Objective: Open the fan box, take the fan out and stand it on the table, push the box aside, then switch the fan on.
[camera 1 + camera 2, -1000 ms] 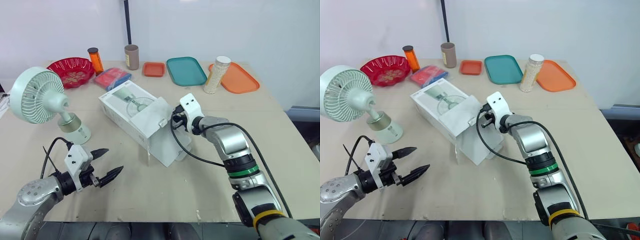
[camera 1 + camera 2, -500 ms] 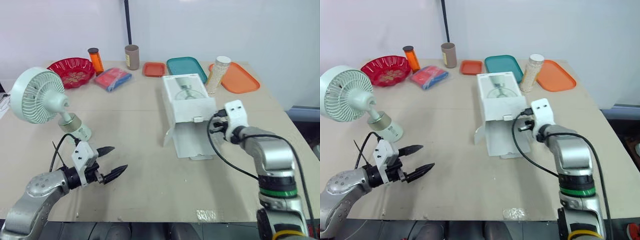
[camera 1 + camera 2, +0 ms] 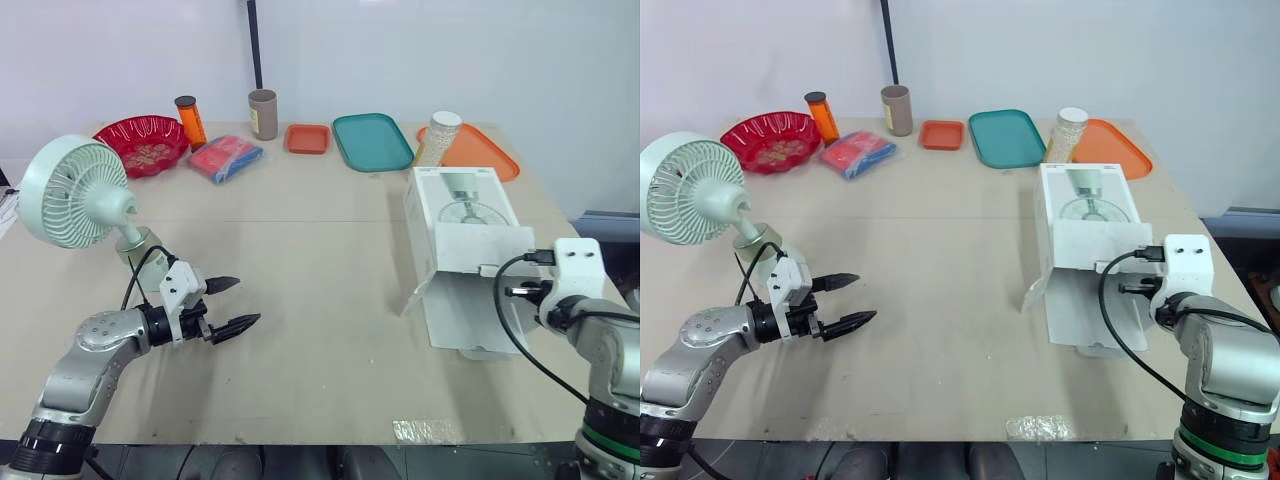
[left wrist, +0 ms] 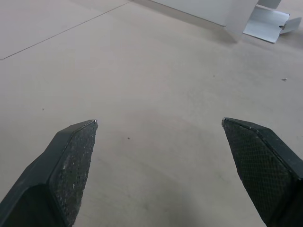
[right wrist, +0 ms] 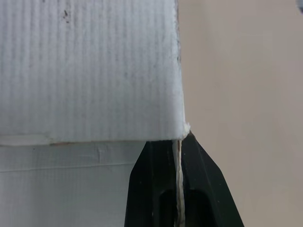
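So the fan (image 3: pixel 75 190) is out and standing upright near the left edge of the table (image 3: pixel 320 260). The box (image 3: pixel 460 215) lies close to the right edge, with its near end open and a flap sticking out sideways. The right gripper (image 5: pixel 180 146) is pinching a thin cardboard edge of the box, its 2 fingers squeezed together with just that sliver between them. The left gripper (image 3: pixel 245 302) is spread wide over bare table just beside the fan's base, holding nothing. Along the far edge there's a red bowl (image 3: pixel 142 142), an orange bottle (image 3: pixel 190 120), a cup (image 3: pixel 263 113), 3 trays (image 3: pixel 372 141) and a jar (image 3: pixel 437 135). A red and blue packet (image 3: pixel 225 158) lies a bit nearer.
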`<action>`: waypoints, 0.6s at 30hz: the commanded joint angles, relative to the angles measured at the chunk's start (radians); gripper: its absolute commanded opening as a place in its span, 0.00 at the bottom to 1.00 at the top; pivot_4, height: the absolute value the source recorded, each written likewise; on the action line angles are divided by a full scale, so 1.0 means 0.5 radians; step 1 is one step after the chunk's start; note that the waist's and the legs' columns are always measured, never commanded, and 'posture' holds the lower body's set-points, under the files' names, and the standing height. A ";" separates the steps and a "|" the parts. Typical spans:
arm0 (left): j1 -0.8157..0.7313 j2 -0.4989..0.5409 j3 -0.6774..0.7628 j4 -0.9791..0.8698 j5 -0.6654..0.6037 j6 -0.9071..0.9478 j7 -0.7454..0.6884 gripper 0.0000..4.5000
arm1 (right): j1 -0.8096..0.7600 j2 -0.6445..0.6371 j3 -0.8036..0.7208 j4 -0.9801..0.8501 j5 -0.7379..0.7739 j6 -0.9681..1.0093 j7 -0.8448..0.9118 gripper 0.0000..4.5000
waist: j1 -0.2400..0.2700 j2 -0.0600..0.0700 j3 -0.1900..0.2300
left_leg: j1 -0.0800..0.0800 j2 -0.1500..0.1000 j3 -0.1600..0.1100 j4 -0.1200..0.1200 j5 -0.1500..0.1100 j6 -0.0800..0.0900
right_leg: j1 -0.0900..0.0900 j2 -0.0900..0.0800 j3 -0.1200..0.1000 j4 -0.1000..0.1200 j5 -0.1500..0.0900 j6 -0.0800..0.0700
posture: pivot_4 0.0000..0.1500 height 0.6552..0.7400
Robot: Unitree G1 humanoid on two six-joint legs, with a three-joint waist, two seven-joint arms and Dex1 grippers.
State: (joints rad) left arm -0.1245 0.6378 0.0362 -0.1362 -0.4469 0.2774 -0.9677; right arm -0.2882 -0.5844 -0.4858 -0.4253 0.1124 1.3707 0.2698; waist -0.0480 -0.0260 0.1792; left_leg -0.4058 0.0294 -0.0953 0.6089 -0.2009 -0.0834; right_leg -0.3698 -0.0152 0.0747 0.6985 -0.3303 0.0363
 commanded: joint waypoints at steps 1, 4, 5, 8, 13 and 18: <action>-0.028 -0.018 -0.009 0.040 0.017 -0.088 -0.059 1.00 | -0.068 -0.025 -0.146 0.061 -0.066 -0.075 -0.117 0.06 | 0.001 0.000 0.000 | 0.000 0.000 0.000 0.000 0.000 0.000 | 0.000 0.000 0.000 0.000 0.000 0.000 | 1.00 1.00; -0.018 -0.027 -0.006 0.078 0.028 -0.131 -0.090 1.00 | -0.080 -0.053 -0.119 0.032 0.003 -0.107 -0.053 0.33 | -0.002 0.001 0.000 | 0.000 0.000 0.001 0.000 0.000 0.000 | 0.000 0.000 0.001 0.000 0.000 0.000 | 1.00 1.00; -0.016 -0.030 -0.006 0.089 0.033 -0.145 -0.098 1.00 | -0.059 -0.088 -0.097 0.014 0.022 -0.119 -0.010 0.43 | -0.002 0.001 0.000 | 0.000 0.001 0.001 0.000 0.000 0.000 | 0.000 0.001 0.001 0.000 0.000 0.000 | 1.00 1.00; -0.017 -0.044 -0.007 0.122 0.047 -0.171 -0.120 1.00 | 0.027 -0.219 -0.076 -0.024 0.080 -0.138 0.123 0.72 | 0.001 0.001 0.000 | -0.001 0.000 0.001 0.000 0.000 0.000 | 0.000 0.000 0.000 0.000 0.000 0.000 | 1.00 1.00; -0.030 -0.055 -0.019 0.188 0.067 -0.215 -0.161 1.00 | 0.137 -0.429 -0.150 -0.086 0.185 -0.207 0.322 0.99 | 0.001 0.001 0.000 | 0.000 -0.001 0.001 0.000 0.000 0.000 | 0.000 -0.001 0.001 0.000 -0.001 0.001 | 1.00 1.00; -0.057 -0.061 -0.019 0.238 0.079 -0.241 -0.181 1.00 | 0.377 -0.606 -0.207 -0.252 0.334 -0.308 0.604 0.99 | 0.001 0.002 -0.001 | 0.000 0.000 0.000 0.000 0.000 0.001 | 0.000 0.000 0.000 -0.001 -0.001 0.002 | 1.00 1.00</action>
State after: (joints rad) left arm -0.1427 0.6061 0.0144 -0.0093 -0.4046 0.1739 -1.0530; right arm -0.0984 -0.8644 -0.5494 -0.5163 0.2686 1.2405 0.5506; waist -0.0475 -0.0252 0.1790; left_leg -0.4060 0.0292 -0.0951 0.6091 -0.2011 -0.0829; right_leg -0.3694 -0.0153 0.0749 0.6982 -0.3308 0.0373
